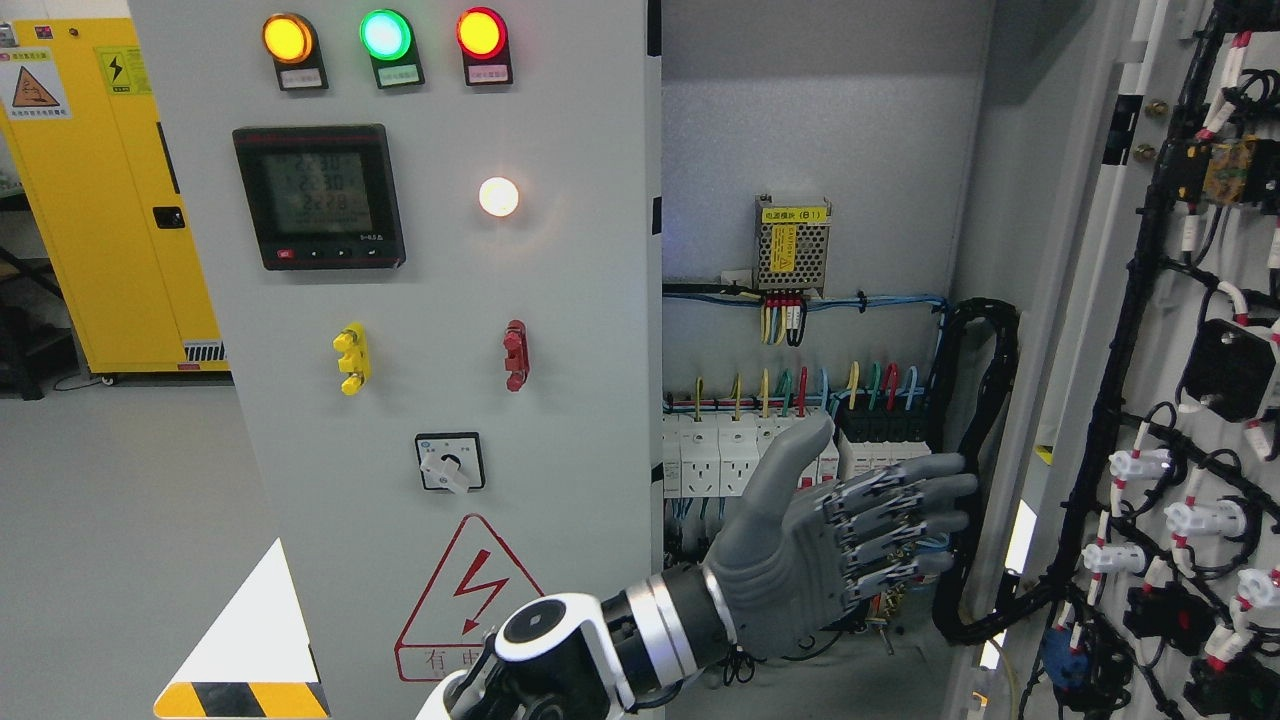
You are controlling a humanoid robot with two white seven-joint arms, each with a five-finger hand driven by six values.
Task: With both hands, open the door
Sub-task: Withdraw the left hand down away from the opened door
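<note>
Reaching in from the bottom edge left of the middle, the left hand [830,540] is seen nearest the camera, on a black-and-white wrist joint with a silver cuff. Its fingers [900,525] are held straight and close together, pointing right, with the thumb raised; nothing is grasped. The hand is seen in front of the open cabinet interior [810,150]; whether anything is touched cannot be told.

Just left of the hand, the closed left door [440,300] is seen. On it, a red-outlined lightning warning triangle [470,590] is placed low, a rotary selector switch [450,462] above that, then a yellow handle [351,358] and a red handle [516,354] side by side. Higher up, a digital meter [318,196] and a lit white lamp [498,196] are mounted, and at the top an orange lamp [288,38], a green lamp [385,34] and a red lamp [481,32] are lit in a row.

At the right, the right door [1180,400] is swung open, its inner face shown, covered with black cable looms and components.

Deeper inside, white breakers [720,455] with coloured wires and a perforated power supply [793,245] are mounted on the back wall. Farthest off, at the left, a yellow cabinet [110,200] is seen on the grey floor.
</note>
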